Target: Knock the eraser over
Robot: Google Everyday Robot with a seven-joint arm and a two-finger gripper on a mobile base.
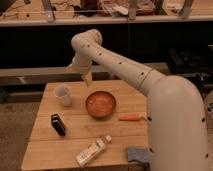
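Approach step: the pincer point(87, 80) hovers well beyond the upright eraser point(58, 124), its jaws open; next it must drop beside the eraser and shove.

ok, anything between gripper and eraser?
Camera view: gripper hangs over the table's far side; toward the eraser only bare table, with the cup close beside that line.

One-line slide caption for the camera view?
End effector hangs over the table between cup and bowl, well apart from the eraser nearer the camera.

Dim warm light (gripper point(87, 79) above table point(45, 149))
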